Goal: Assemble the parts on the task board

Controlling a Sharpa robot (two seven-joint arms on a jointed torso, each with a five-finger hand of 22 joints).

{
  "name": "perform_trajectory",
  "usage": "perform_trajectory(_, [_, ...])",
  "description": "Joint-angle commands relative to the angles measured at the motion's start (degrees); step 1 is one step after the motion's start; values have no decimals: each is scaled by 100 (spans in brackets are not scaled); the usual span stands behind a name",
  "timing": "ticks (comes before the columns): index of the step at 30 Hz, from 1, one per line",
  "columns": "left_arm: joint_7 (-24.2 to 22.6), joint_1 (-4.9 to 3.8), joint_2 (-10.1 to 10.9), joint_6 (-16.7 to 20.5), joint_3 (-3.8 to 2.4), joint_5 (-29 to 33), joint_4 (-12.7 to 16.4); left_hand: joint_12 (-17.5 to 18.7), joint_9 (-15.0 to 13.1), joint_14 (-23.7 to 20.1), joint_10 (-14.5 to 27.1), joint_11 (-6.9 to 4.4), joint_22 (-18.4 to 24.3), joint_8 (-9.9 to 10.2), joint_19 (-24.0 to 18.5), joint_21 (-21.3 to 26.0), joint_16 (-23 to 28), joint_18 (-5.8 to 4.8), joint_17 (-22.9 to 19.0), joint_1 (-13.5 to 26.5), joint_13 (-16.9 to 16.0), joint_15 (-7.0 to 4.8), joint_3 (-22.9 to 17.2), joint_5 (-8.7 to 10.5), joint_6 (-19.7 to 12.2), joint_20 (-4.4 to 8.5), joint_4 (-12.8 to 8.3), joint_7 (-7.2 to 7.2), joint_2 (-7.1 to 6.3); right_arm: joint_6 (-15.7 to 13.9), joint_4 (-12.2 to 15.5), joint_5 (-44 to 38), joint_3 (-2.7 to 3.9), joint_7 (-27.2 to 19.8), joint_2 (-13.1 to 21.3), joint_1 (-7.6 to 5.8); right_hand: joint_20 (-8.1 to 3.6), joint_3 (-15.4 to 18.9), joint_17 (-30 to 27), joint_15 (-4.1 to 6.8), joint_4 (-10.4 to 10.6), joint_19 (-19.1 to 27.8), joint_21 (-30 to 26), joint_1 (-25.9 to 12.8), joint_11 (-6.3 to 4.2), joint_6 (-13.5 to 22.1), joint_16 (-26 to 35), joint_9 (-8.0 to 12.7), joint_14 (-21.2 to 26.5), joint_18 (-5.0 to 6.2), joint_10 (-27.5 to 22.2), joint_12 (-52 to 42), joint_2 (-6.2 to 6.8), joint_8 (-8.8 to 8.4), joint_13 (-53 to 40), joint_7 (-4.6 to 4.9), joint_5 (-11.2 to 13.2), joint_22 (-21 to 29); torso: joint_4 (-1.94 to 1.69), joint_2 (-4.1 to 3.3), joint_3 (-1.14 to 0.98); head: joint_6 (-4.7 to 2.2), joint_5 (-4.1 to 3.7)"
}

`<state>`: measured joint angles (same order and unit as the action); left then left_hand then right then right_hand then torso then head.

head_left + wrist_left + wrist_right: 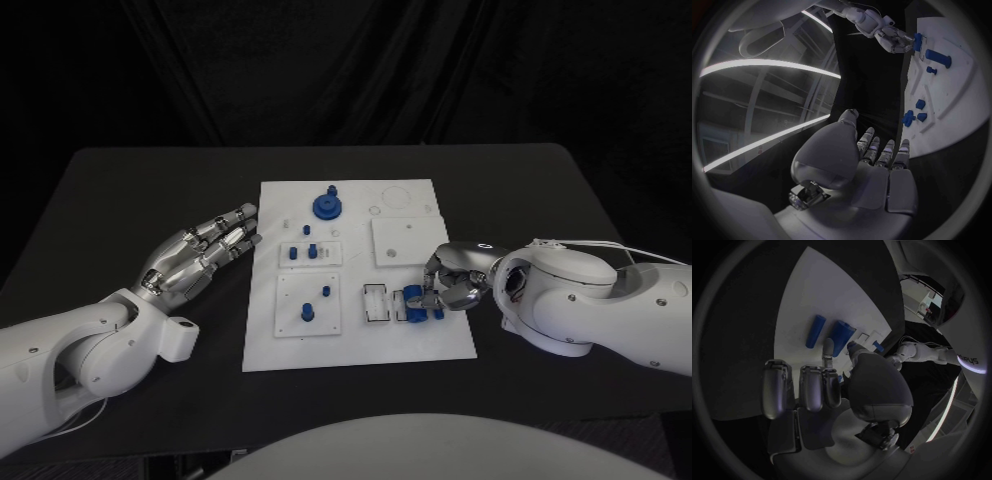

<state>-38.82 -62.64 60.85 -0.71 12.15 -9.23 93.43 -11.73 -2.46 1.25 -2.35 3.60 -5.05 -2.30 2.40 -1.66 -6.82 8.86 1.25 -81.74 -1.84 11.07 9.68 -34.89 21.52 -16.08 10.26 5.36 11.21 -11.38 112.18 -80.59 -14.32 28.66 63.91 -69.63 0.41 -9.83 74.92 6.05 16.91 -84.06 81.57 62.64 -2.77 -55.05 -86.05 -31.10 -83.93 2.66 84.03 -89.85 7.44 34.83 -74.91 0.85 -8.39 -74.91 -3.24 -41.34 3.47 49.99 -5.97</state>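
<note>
Right fingers: your right hand (450,285) had its fingers (827,356) curled down at the near right part of the task board (361,345), with the tips among the blue parts (415,304) there. You cannot tell from these pictures whether one of them was actually grasped.
Left fingers: your left hand (202,252) was released, fingers (879,151) stretched out and apart, holding nothing, hanging just beside the board's left edge.
Parts at the right hand: a blue peg (815,331) and a wider blue piece (839,337) lay side by side on the white plate, just past the fingertips in the right wrist view.
Other parts: a round blue gear-like piece (329,205) sat near the far edge of the board; small blue pegs (304,250) stood on the left side, and two more (310,312) stood on a raised square nearer you.
Task board: it lay in the middle of the black bench (130,190), lengthwise away from you, between your two hands.
</note>
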Motion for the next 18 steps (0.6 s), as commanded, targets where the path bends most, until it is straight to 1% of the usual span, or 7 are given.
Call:
perform_trajectory(1, [-614, 5, -5, -129, -4, 99, 4, -27, -6, 12, -1, 33, -7, -35, -8, 13, -38, 42, 5, -54, -7, 36, 0, -36, 25, -37, -40, 41, 8, -66, -14, -7, 1, -28, -39, 29, -36, -33, 727, 23, -4, -307, -47, 36, -10, 63, 42, 11, -454, -55, 597, -15, -52, -43, -1509, 25, -12, -1234, -1, 1, 1, 1, 10])
perform_trajectory(7, [-566, 5, -3, -158, -4, 108, 3, -35, -7, 13, -2, 41, -8, -36, -7, 13, -39, 40, 5, -55, -8, 38, -2, -37, 28, -37, -43, 48, 8, 53, -74, -3, 1, 80, -122, 57, -24, -32, 684, 4, -2, -289, -86, 27, 16, 136, 68, 34, -444, -47, 597, -15, -55, -120, -1509, 58, -13, -1221, -2, 1, 0, 1, 15])
perform_trajectory(14, [-491, 5, -8, -197, -4, 110, -5, -79, -14, 15, -9, 100, -16, -49, 1, 8, -52, 29, 6, -57, -12, 52, -11, -36, 82, -42, -62, 99, 12, 108, -147, -2, 1, 147, -209, 105, 5, -11, 654, -32, 2, -274, -114, -45, 61, 230, 89, 87, -438, -41, 597, -15, -65, -240, -1509, 109, 37, -1211, -3, 3, 0, 1, 32])
perform_trajectory(15, [-478, 5, -10, -204, -4, 110, -6, -93, -19, 16, -11, 122, -17, -58, 4, 7, -57, 25, 7, -57, -13, 58, -15, -39, 123, -44, -69, 118, 15, 113, -158, -2, 2, 161, -225, 114, 17, 1, 654, -45, 5, -274, -111, -111, 78, 256, 89, 112, -439, -42, 597, -15, -80, -287, -1509, 126, 43, -1212, -4, 3, 0, 1, 32])
perform_trajectory(16, [-470, 5, -11, -210, -4, 110, -7, -95, -20, 16, -12, 124, -17, -59, 4, 7, -58, 24, 7, -57, -13, 58, -16, -39, 126, -44, -69, 120, 15, 119, -167, -2, 2, 174, -237, 120, 17, 1, 654, -45, 5, -274, -111, -112, 78, 256, 89, 112, -439, -42, 597, -15, -80, -287, -1509, 126, 43, -1212, -3, 3, 0, 1, 32])
perform_trajectory(18, [-453, 6, -12, -220, -4, 110, -7, -108, -25, 17, -13, 143, -21, -68, 7, 5, -64, 20, 8, -57, -14, 62, -20, -40, 164, -45, -75, 137, 18, 142, -182, -2, 2, 202, -258, 131, 32, 17, 654, -61, 6, -272, -113, -198, 95, 282, 89, 147, -440, -41, 597, -15, -91, -346, -1509, 146, 69, -1211, -2, 1, 1, 1, 33])
